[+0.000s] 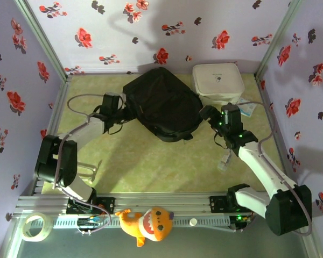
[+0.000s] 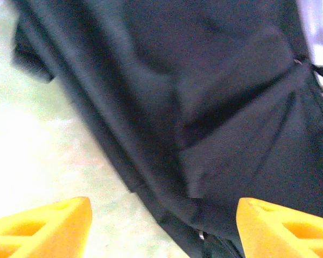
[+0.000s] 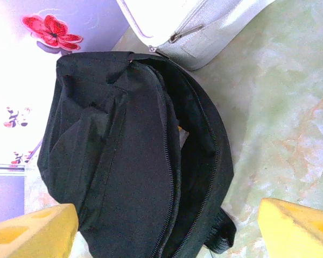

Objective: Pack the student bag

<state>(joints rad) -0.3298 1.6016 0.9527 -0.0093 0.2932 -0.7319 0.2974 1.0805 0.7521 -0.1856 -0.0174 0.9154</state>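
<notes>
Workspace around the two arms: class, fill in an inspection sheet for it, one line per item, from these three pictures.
surface: pale green marbled mat, lying flat.
job's things: black backpack lying at the back centre, its zip open.
clutter: white zip case at the backpack's right; orange plush toy and tape roll near the front rail.
grippers: left gripper open at the backpack's left edge; right gripper open at its right edge; neither holds anything.
cables: one grey cable loops beside the left arm, another beside the right arm.
surroundings: lilac walls with red flowers on three sides.
</notes>
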